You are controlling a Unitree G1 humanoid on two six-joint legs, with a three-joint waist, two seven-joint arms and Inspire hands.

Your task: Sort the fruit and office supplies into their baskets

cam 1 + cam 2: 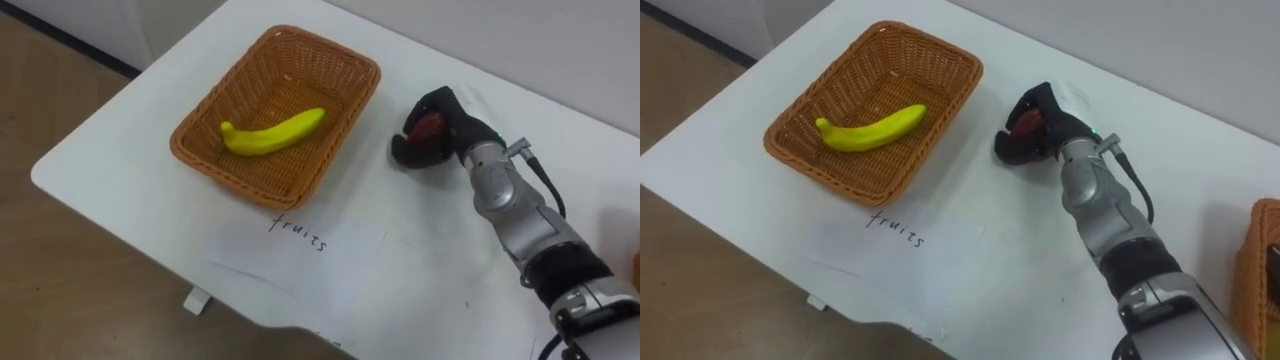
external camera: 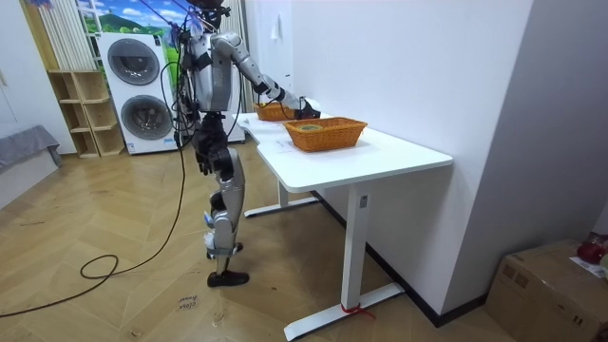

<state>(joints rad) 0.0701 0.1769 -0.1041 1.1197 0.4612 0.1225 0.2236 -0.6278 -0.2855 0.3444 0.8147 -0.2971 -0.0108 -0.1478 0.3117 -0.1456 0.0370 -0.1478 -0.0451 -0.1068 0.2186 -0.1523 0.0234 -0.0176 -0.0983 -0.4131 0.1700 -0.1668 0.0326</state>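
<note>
I am holding a small dark red fruit (image 1: 428, 127) in my right hand (image 1: 457, 118), with the fingers and thumb curling round it so that only part of its skin is showing between them. The hand is sitting low over the white desk (image 1: 130, 140), and I cannot tell whether it is touching the surface. It is just beside the right rim of a brown wicker basket (image 1: 290, 68), outside it. A yellow banana (image 1: 275, 132) is lying across the bottom of that basket. A sheet of white paper (image 1: 300, 262) with a handwritten word is lying flat on the desk just in front of the basket, on my side. A second wicker basket (image 1: 1257, 270) is standing well apart, further to my right on the same desk. In the room view I am standing upright at the long left side of the desk, reaching my right arm out over it, with washing machines (image 2: 142, 90) behind me.
</note>
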